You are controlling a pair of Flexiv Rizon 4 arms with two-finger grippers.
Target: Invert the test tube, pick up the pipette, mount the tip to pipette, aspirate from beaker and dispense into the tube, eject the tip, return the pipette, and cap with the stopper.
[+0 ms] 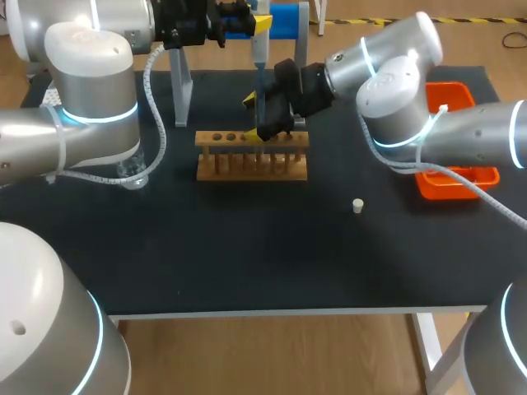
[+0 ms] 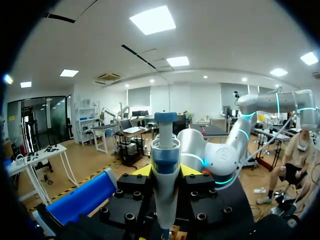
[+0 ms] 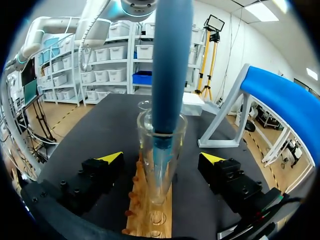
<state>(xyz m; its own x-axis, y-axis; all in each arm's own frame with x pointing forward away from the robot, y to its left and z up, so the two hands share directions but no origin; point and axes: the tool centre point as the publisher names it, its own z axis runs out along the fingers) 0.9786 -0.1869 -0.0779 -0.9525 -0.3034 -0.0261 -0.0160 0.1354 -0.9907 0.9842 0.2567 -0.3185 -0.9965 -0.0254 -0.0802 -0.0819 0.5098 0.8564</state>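
Note:
My left gripper [image 1: 257, 25] [image 2: 165, 172] is shut on the blue-and-white pipette [image 2: 165, 165], held upright above the rack. The pipette's blue shaft [image 3: 172, 60] [image 1: 259, 66] reaches down into the mouth of a clear test tube [image 3: 160, 150], which stands upright in the wooden rack [image 1: 251, 160] [image 3: 156, 212]. My right gripper [image 1: 268, 119] [image 3: 162, 158] is open wide, one yellow tip on each side of the tube, neither touching it. A small white stopper [image 1: 358, 206] lies on the black mat to the right of the rack.
An orange tray [image 1: 449, 181] sits at the right edge behind my right arm. A glass beaker [image 1: 132, 174] stands at the left, partly hidden by my left arm. The blue-topped pipette stand [image 1: 284, 16] [image 3: 280, 95] is behind the rack.

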